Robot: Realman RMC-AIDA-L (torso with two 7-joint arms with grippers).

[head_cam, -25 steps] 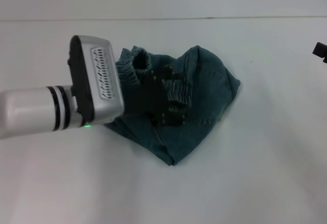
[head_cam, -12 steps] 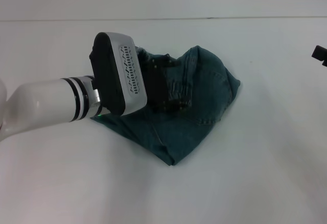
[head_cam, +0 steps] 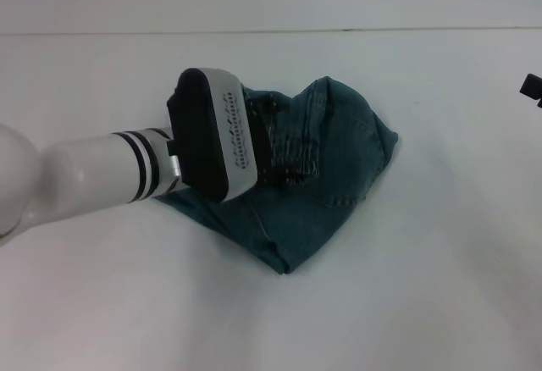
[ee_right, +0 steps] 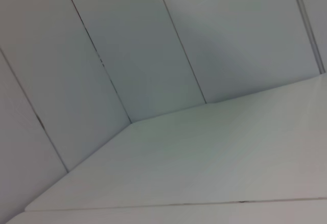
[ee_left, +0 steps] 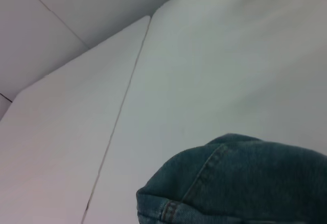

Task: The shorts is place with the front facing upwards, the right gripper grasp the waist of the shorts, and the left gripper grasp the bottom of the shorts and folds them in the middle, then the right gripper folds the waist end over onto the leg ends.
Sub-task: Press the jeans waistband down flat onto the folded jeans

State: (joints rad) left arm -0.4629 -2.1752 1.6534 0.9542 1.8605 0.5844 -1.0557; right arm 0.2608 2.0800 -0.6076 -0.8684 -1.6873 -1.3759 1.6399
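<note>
Left gripper (head_cam: pixel 284 163) on shorts (head_cam: pixel 339 176)

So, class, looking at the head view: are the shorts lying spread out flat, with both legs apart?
No: the shorts lie bunched in a folded heap on the table, with the left tool over them.

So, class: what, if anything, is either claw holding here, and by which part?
Nothing. The left claw is down on the shorts near the waist. The right claw holds nothing.
</note>
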